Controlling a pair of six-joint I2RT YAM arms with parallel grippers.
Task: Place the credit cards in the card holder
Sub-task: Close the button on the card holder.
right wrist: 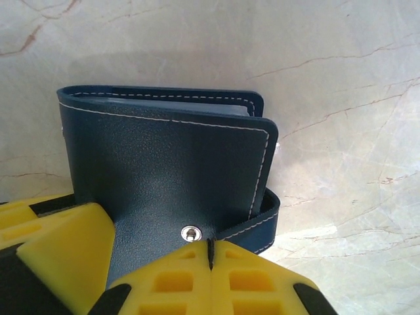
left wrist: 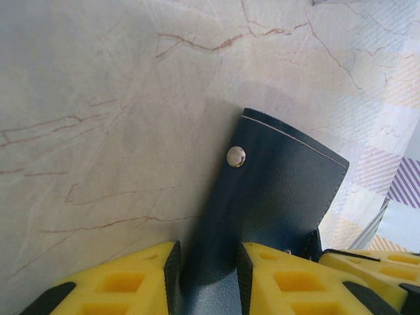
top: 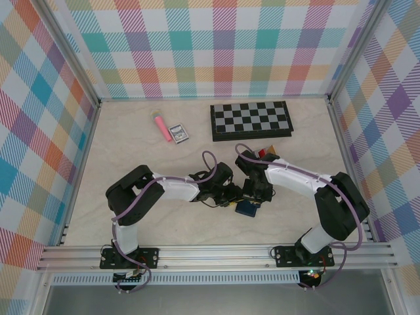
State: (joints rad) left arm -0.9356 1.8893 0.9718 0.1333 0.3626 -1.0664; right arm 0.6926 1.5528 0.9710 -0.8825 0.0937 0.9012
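Navy card holder (right wrist: 164, 164) is clamped by left fingers (left wrist: 111, 283) and, seemingly, right fingers (right wrist: 262, 282).

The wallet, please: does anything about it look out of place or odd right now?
Somewhat: the wallet is folded nearly shut with its snap tab curling loose and undone, pinched by both the left gripper and the right gripper, so its pockets are barely reachable. No damage shows.

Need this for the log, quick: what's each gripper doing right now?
Left gripper: closed on the card holder, leather between its jaws.
Right gripper: closed, pinching the card holder's edge by the snap.
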